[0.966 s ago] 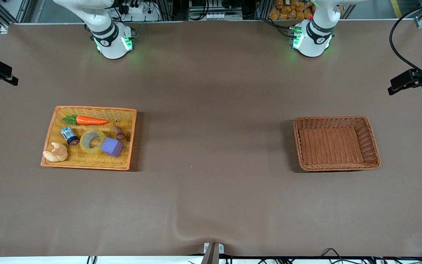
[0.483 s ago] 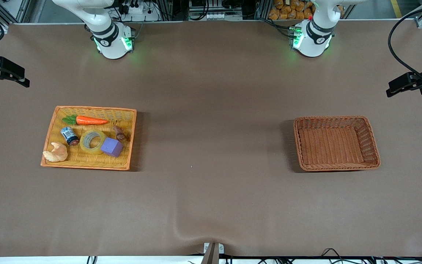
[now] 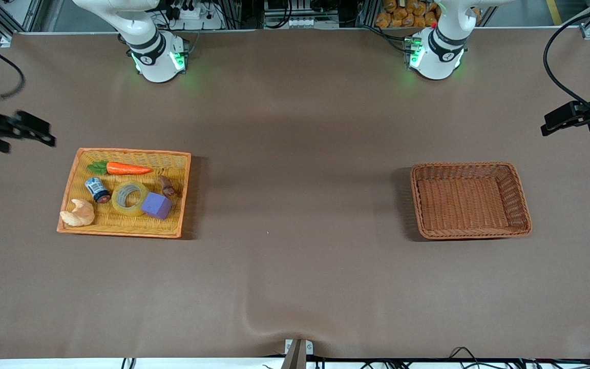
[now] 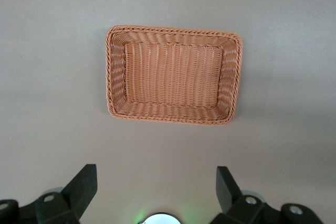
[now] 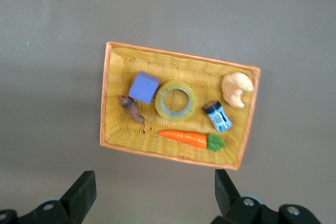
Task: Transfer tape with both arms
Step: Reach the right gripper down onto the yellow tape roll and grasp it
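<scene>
The tape (image 3: 129, 198), a yellowish ring with a pale core, lies flat in the yellow tray (image 3: 133, 152) between a blue-grey can and a purple cube. It also shows in the right wrist view (image 5: 176, 99). My right gripper (image 3: 44, 136) is open and empty, up over the bare table at the right arm's end, just outside the tray; its own view (image 5: 155, 182) looks down on the tray (image 5: 181, 54). My left gripper (image 3: 551, 123) is open and empty, up over the table at the left arm's end; its own view (image 4: 156, 177) looks down on the brown basket (image 4: 173, 29).
The tray also holds a carrot (image 3: 126, 168), a blue-grey can (image 3: 97, 189), a purple cube (image 3: 156, 205), a croissant (image 3: 78, 213) and a small brown piece (image 3: 167, 186). The brown wicker basket (image 3: 464, 165) holds nothing. Brown cloth covers the table between them.
My right gripper has moved in from the table's end toward the yellow tray. The left gripper has barely shifted. The tape and the other things have not moved.
</scene>
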